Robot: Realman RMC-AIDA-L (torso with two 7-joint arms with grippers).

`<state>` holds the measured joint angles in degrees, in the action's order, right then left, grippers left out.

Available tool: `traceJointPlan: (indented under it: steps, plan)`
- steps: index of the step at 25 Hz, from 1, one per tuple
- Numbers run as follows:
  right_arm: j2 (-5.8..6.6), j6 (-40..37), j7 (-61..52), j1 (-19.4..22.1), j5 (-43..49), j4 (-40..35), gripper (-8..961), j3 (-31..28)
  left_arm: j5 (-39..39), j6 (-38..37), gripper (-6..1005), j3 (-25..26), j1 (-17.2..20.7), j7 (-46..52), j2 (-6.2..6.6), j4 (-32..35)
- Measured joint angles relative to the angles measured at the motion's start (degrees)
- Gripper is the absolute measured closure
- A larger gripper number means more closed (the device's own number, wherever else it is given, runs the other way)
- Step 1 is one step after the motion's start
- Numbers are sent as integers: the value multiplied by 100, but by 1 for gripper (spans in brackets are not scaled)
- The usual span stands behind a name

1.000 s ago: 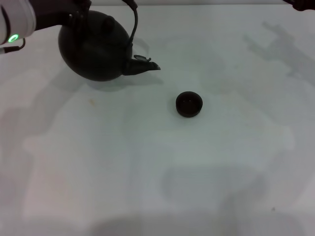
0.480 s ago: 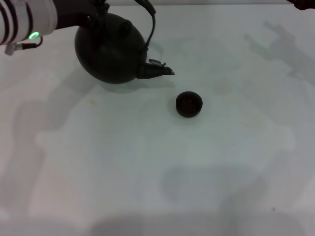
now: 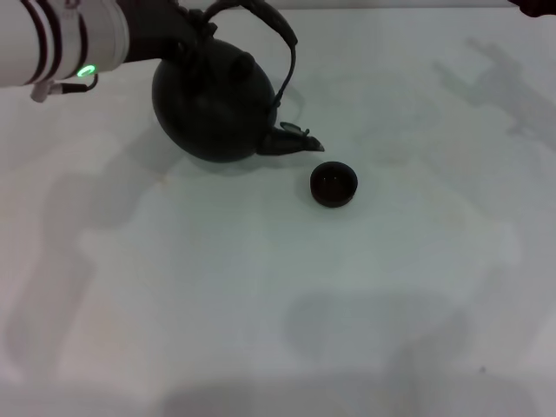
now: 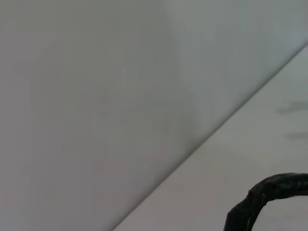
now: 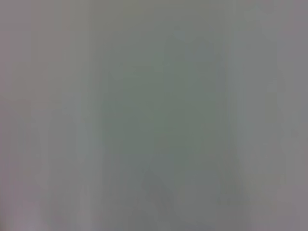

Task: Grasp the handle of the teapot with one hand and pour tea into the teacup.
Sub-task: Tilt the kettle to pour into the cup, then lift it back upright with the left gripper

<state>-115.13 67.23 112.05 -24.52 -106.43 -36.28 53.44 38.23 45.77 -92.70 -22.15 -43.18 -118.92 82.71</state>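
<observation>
The dark round teapot (image 3: 217, 109) hangs at the far left of the white table, tilted, with its short spout (image 3: 295, 139) pointing at the teacup. Its arched handle (image 3: 282, 39) rises over the knobbed lid (image 3: 245, 62). My left gripper (image 3: 178, 24) is shut on the handle's far end and carries the pot. A piece of the handle also shows in the left wrist view (image 4: 269, 192). The small dark teacup (image 3: 334, 184) stands upright on the table, just right of and nearer than the spout tip, apart from it. My right gripper (image 3: 534, 7) shows only as a dark bit at the far right corner.
The white table (image 3: 261, 304) bears only the teacup; the pot's shadow lies beneath the pot. A pale wall runs along the table's far edge. The right wrist view shows only a blank grey surface.
My left arm has carried the teapot to the right and a little nearer, bringing the spout close to the teacup. The teacup has not moved.
</observation>
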Motion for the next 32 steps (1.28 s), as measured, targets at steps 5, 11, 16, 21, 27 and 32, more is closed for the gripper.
traceJointPlan:
  steps: [5,11,16,21,27,32]
  plan:
    - [0,0,0,0,0,29,112,-1,-293,48,857,-200,-68,198,-4,0]
    - [0,1,2,0,0,71,112,-1,-442,115,857,-337,-188,287,-9,10]
    - [0,1,7,0,0,76,112,-1,-640,192,857,-415,-282,407,-8,50]
    - [0,-2,8,0,0,77,112,0,-859,275,856,-520,-399,512,-4,60]
    - [0,-34,32,0,0,78,112,-1,-1103,360,856,-649,-538,573,-6,69]
    - [4,-44,67,-7,0,137,112,0,-1338,475,857,-727,-662,708,-9,74]
